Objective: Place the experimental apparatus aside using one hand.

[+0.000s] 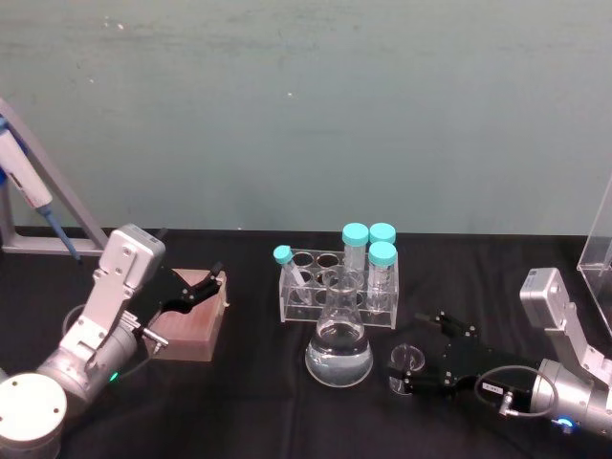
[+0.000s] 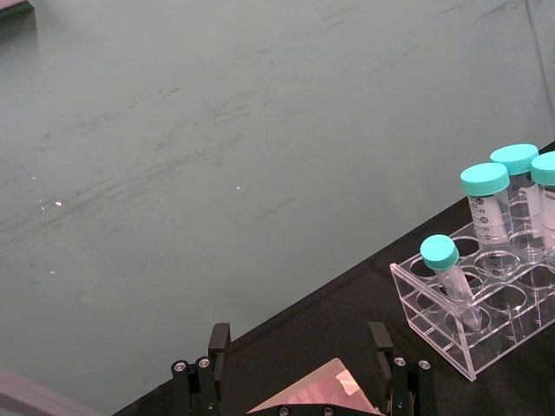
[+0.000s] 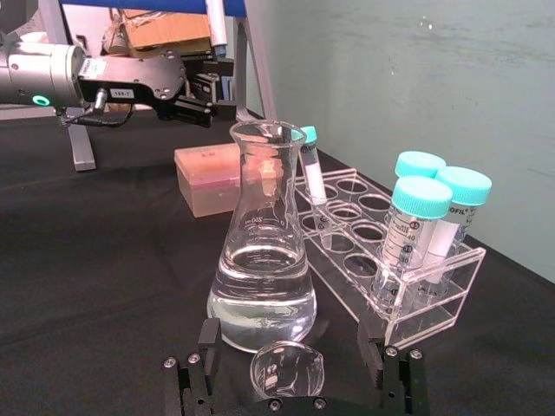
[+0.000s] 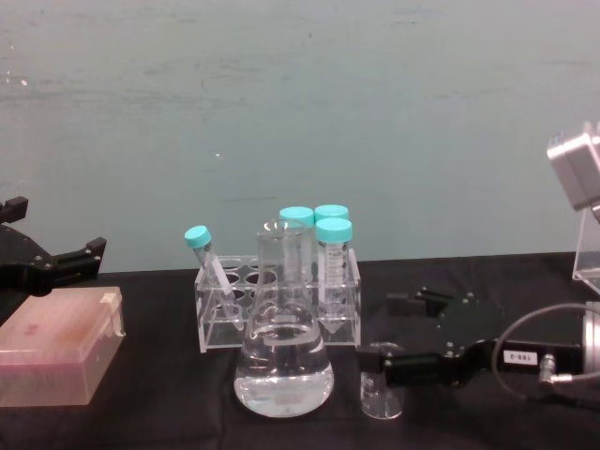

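A conical glass flask point(image 1: 338, 352) point(image 3: 263, 260) point(image 4: 283, 366) holding clear liquid stands at the table's middle front. Just to its right is a small glass beaker point(image 1: 411, 360) point(image 3: 288, 371) point(image 4: 381, 382). My right gripper point(image 1: 421, 354) point(image 3: 290, 360) point(image 4: 398, 336) hovers above the table, open, one finger on each side of the beaker with a gap on both sides. My left gripper point(image 1: 199, 287) point(image 2: 299, 351) point(image 4: 58, 262) hangs open over a pink box point(image 1: 191, 325) point(image 4: 56, 356) at the left.
A clear tube rack point(image 1: 298, 298) point(image 3: 408, 303) point(image 4: 220, 328) with several teal-capped tubes stands right behind the flask. A clear acrylic stand point(image 1: 598, 244) point(image 4: 591, 258) is at the far right edge. A blue pipette point(image 1: 21, 177) hangs on a grey frame at the far left.
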You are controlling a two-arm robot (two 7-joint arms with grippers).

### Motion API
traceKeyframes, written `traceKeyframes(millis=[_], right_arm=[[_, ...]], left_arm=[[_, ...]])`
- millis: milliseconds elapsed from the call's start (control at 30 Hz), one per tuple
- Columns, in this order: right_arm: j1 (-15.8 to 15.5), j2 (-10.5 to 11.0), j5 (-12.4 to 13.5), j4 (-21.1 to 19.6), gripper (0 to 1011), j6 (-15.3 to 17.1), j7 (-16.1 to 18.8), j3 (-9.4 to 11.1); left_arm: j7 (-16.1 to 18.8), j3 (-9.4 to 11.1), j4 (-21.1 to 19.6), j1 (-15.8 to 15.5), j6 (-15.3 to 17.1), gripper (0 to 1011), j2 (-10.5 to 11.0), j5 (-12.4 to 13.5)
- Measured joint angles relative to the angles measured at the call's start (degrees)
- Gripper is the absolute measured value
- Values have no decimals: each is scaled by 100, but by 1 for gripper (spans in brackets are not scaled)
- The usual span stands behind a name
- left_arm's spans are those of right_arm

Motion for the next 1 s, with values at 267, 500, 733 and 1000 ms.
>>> traceKeyframes(millis=[267, 500, 733, 1000], right_arm=[[116, -14, 44, 176, 1003, 1, 27, -131], [159, -35, 88, 253, 1003, 15, 39, -215], [197, -45, 97, 297, 1003, 36, 33, -288], [268, -71, 36, 402, 1003, 61, -4, -374]], left_arm=[[0, 0, 0, 0, 0, 1000, 0, 0], [0, 0, 0, 0, 0, 1000, 0, 0], [1, 0, 0, 0, 0, 1000, 0, 0], [1, 0, 0, 0, 0, 1000, 0, 0]])
